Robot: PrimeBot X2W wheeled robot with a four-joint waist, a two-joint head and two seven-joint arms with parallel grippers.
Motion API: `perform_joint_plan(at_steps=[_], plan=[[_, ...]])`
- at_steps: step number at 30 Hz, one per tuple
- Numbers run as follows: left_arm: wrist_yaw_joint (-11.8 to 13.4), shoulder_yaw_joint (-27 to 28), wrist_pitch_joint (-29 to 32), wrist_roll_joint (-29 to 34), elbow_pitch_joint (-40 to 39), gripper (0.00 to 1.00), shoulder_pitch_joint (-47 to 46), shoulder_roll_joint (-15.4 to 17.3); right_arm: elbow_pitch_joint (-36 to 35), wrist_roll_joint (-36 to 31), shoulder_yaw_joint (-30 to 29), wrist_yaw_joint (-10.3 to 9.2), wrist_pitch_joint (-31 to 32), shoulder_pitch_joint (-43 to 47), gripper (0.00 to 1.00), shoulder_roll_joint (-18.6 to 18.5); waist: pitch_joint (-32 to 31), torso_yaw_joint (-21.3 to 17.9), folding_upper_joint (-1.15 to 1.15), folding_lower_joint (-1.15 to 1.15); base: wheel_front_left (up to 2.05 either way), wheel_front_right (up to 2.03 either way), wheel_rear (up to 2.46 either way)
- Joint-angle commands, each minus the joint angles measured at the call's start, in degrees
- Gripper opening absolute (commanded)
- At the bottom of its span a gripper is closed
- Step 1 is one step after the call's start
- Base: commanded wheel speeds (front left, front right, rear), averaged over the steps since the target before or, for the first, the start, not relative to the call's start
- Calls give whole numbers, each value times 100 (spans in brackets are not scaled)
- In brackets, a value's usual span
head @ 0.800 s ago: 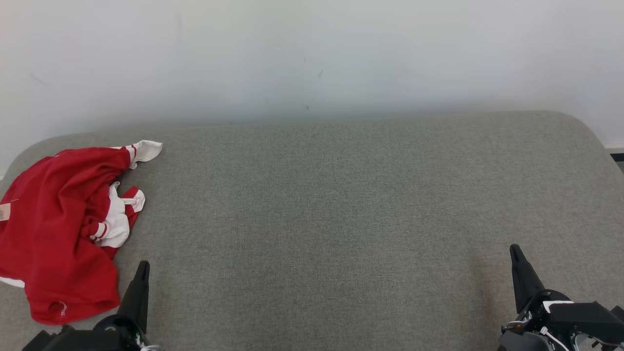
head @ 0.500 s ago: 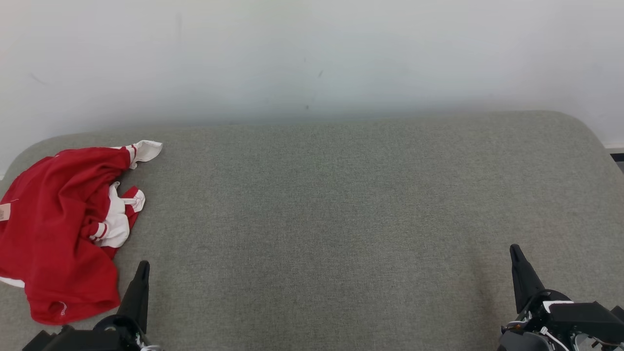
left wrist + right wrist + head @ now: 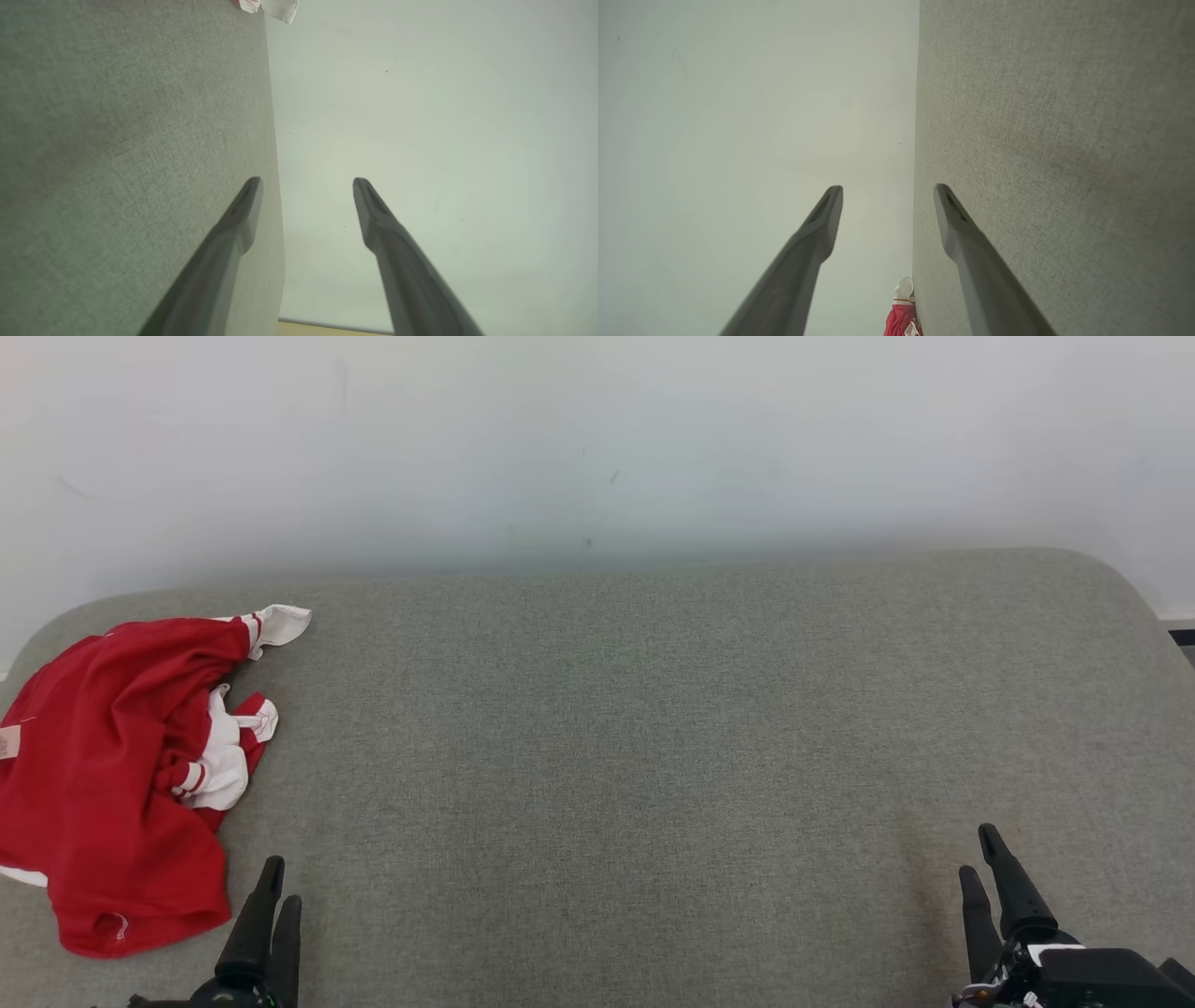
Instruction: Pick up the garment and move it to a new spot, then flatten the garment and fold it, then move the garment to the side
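Observation:
The garment (image 3: 112,775) is a crumpled red shirt with white striped cuffs. It lies at the far left of the grey fabric surface (image 3: 616,728). My left gripper (image 3: 280,889) stands open at the lower left, just right of the garment's near hem and apart from it, with nothing between its fingers. My right gripper (image 3: 977,852) is open and empty at the lower right, far from the garment. In the left wrist view the left gripper (image 3: 307,179) is spread wide, and a white cuff of the garment (image 3: 281,8) peeks in at the top. The right wrist view has the right gripper (image 3: 888,187) open, with the garment (image 3: 902,318) small at the bottom.
A pale wall (image 3: 597,448) rises directly behind the surface's far edge. The surface has rounded corners at both far ends. A dark strip of floor (image 3: 1182,637) shows past the right edge.
Both grippers have sunk lower in the head view, and the second finger of each now shows beside the first. The garment has not moved.

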Motion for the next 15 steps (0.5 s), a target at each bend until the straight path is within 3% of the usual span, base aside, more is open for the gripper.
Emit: perform_joint_plan(at_steps=[1,15], plan=[[0,-1,-94,88,-144,100,-94,21,-138,-92,70,0,-85,-103,100,-13,0,2,0,0,0,0,0],[80,23,-448,1078,-441,100,-59,27,-313,-969,295,-2,-439,-92,100,-16,1,5,0,0,0,0,0]])
